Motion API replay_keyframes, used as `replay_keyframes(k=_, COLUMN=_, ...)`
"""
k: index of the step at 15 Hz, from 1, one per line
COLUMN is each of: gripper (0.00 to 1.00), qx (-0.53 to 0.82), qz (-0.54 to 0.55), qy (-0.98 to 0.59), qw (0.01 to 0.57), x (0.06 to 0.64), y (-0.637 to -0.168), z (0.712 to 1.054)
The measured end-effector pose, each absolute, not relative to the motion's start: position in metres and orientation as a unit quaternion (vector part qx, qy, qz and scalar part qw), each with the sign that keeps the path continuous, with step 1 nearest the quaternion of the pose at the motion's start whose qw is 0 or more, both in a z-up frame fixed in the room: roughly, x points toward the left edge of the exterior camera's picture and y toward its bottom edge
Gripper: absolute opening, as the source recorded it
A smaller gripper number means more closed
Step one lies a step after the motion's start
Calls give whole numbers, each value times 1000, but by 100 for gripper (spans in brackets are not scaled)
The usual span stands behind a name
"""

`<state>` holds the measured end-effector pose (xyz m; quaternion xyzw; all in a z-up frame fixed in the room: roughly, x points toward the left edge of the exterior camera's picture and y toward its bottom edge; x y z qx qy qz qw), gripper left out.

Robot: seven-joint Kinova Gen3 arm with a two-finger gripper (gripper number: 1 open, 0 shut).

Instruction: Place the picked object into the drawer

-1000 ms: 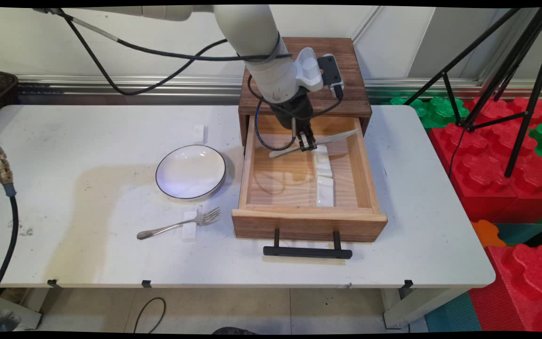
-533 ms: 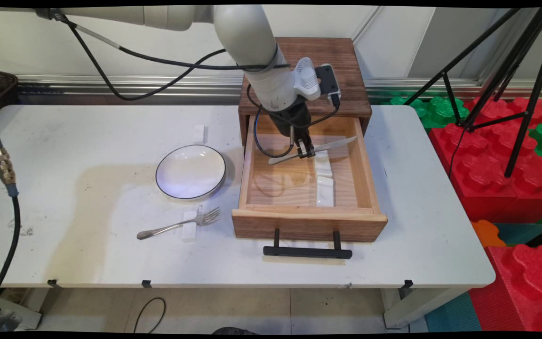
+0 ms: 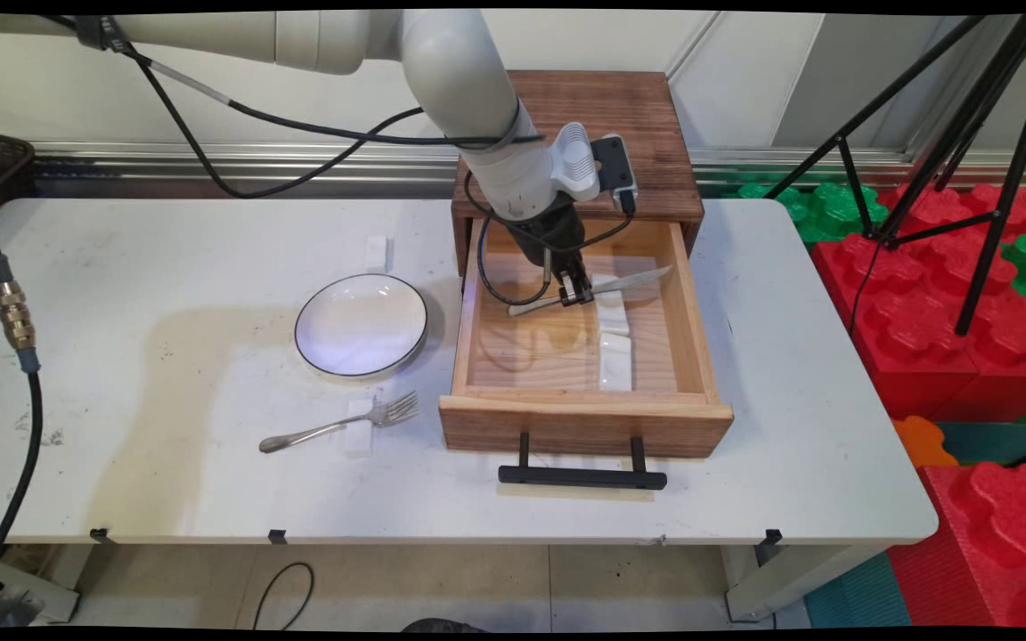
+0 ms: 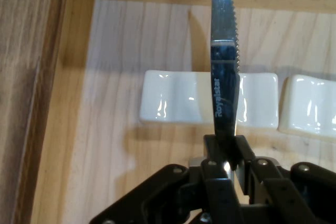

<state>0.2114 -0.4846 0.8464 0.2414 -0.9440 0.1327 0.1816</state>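
Observation:
My gripper is shut on a steel table knife and holds it roughly level inside the open wooden drawer. The knife hangs just above the farther of two white ceramic cutlery rests, with its serrated blade crossing that rest; whether it touches the rest I cannot tell. The second rest lies beside it, nearer the drawer front. The knife's handle end points left in the main view and its blade tip points toward the drawer's right wall.
A white plate with a dark rim sits left of the drawer. A fork lies on a small white rest near the table's front. Another white rest lies behind the plate. The drawer's black handle juts forward. A tripod and foam blocks stand at right.
The gripper, still shut on the knife, has drifted slightly left and lower in the drawer, bringing the blade down close over the far white rest.

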Motion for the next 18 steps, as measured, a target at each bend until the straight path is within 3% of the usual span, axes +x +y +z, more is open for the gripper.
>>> replay_keyframes(k=17, gripper=0, qx=237, qz=131, qy=-943, qw=192, x=212, y=-498, z=824)
replay_keyframes(k=18, gripper=100, qx=237, qz=131, qy=-943, qw=193, x=212, y=-498, z=824)
